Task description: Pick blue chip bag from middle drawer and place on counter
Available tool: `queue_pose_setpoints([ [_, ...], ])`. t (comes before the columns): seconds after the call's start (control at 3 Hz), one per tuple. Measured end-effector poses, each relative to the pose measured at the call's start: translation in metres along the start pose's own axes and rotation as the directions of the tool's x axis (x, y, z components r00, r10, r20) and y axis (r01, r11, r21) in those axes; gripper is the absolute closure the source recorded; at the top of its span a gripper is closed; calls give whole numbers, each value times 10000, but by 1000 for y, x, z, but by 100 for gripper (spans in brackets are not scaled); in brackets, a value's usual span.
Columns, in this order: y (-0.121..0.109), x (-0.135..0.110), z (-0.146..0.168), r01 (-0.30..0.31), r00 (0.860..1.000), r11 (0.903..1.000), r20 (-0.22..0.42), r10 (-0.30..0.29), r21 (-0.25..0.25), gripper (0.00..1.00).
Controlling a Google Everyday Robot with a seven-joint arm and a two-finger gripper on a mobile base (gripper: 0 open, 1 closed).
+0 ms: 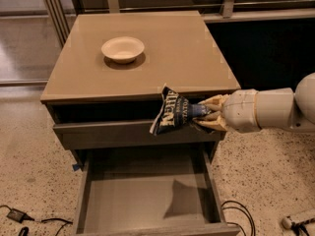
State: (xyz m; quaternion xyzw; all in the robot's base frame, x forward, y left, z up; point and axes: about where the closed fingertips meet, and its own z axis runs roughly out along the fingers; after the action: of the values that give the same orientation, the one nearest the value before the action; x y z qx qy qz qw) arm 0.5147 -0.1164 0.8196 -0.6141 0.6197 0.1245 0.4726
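My gripper [205, 113] reaches in from the right on a white arm and is shut on the right end of the blue chip bag [172, 111]. The bag is dark navy with white lettering and hangs in the air in front of the cabinet, its top corner level with the front edge of the counter [172, 48]. Below it the middle drawer [147, 198] stands pulled out, its flat grey-brown bottom bare, with a shadow on it.
A pale bowl [122, 48] sits on the counter at the back left. A closed drawer front [108, 134] lies just behind the bag. Cables [238, 215] and a black plug [15, 214] lie on the speckled floor. A railing runs behind the cabinet.
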Motion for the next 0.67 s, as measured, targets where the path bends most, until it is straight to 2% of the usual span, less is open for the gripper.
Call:
queue_pose_setpoints([
  [0.33, -5, -4, 3, 187, 9998, 9998, -87, -187, -11, 100],
  [0.67, -40, -28, 9, 978, 9939, 9952, -514, -971, 105, 100],
])
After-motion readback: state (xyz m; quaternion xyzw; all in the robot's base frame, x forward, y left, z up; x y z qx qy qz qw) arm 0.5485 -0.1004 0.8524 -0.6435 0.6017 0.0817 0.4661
